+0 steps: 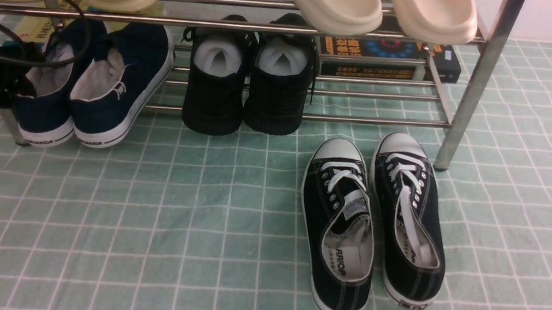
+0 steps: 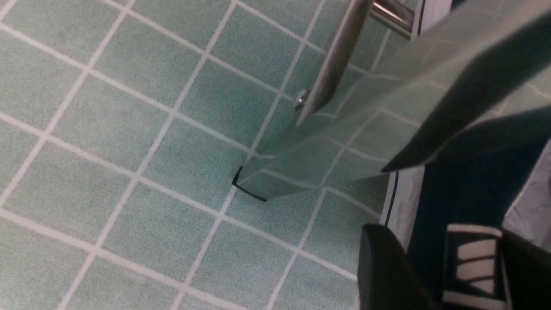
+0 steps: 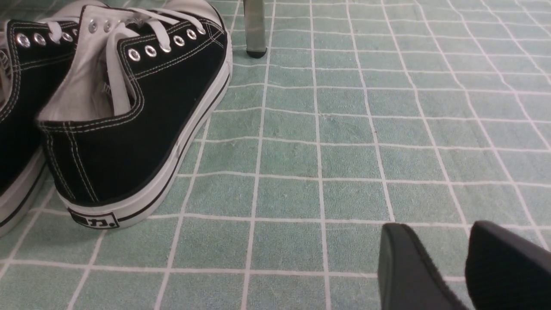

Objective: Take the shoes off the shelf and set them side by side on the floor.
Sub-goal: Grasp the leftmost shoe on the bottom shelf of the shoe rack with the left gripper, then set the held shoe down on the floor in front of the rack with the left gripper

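Sideways, navy shoes (image 1: 117,81) overhanging shelf (image 1: 374,119) edge.

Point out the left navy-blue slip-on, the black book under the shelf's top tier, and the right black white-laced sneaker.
Left navy slip-on (image 1: 42,115): front view, heel.
Black book (image 1: 447,65): front view, right end.
Right white-laced sneaker (image 1: 430,203): front view, outer side.

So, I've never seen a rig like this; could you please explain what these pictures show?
It is a two-armed robot. The front view looks forward from between its arms; each wrist view comes from that arm's own camera. On the floor stand black sneakers. The rack holds navy shoes, black high-tops and cream clogs. The left gripper's fingers are apart at a navy shoe; whether they grip it, I can't tell. The right gripper is open, holding nothing.
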Robot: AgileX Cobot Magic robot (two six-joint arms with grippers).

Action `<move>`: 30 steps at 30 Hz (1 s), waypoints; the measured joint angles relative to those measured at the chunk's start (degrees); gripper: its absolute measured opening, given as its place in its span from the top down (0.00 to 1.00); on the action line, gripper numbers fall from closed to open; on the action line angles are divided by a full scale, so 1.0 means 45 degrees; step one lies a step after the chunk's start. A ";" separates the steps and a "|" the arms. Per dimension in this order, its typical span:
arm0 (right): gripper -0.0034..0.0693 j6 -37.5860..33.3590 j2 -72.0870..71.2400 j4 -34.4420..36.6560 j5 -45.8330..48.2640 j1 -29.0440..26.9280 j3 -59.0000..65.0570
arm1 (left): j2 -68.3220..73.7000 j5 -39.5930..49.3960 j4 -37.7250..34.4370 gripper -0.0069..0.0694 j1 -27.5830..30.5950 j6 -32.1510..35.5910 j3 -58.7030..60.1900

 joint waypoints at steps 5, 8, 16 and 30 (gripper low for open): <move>0.63 0.0000 0.0000 0.0000 0.0000 0.0000 0.0000 | -0.0057 0.0263 -0.0033 0.84 -0.0037 0.0000 -0.0069; 0.63 0.0000 0.0000 0.0000 0.0000 0.0000 0.0000 | -0.0504 0.0986 0.0485 0.84 -0.0024 -0.0030 -0.0069; 0.63 0.0000 0.0000 0.0000 0.0000 0.0000 0.0000 | -0.3120 0.4401 0.3609 0.84 0.0026 -0.2730 0.0026; 0.63 0.0000 0.0000 0.0000 0.0000 0.0000 0.0000 | -0.6960 0.5995 0.5980 0.84 0.0026 -0.4653 0.2554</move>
